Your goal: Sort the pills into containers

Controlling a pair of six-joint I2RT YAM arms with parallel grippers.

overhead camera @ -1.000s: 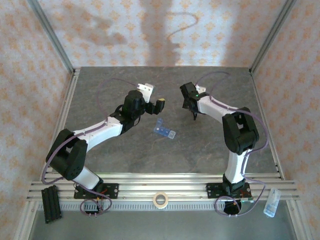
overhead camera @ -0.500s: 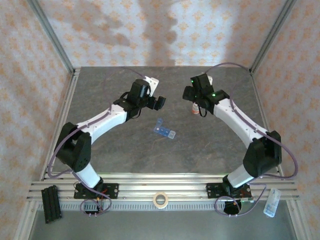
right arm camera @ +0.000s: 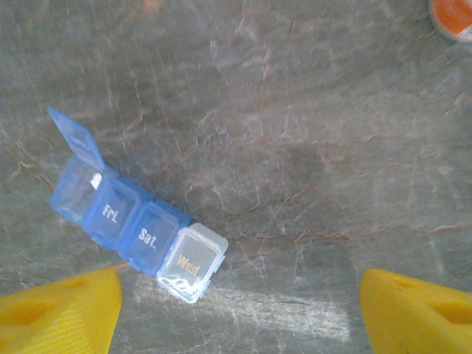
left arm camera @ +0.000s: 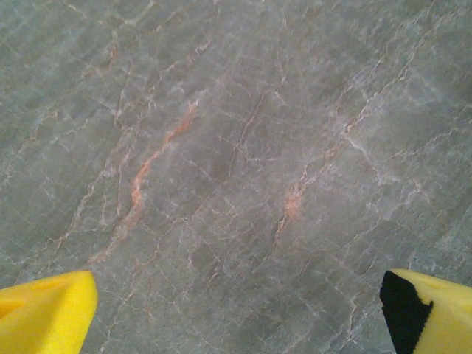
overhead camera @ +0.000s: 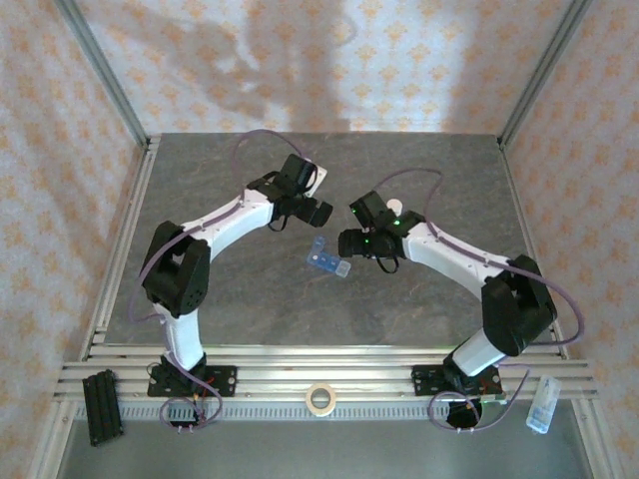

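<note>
Table [overhead camera: 250, 309] of veined grey stone, patterned walls [overhead camera: 300, 60]; left gripper [left arm camera: 237, 302], right gripper [right arm camera: 240, 295] agape, empty

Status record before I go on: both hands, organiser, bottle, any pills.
left hand: open, empty, over bare table
right hand: open, empty, over the table beside the organiser
organiser: flat on the table; one end lid raised; Fri., Sat. and Wed. lids down
bottle: orange, at the edge of the right wrist view, apart from the organiser
pills: white speck at the open compartment, too small to tell
</note>
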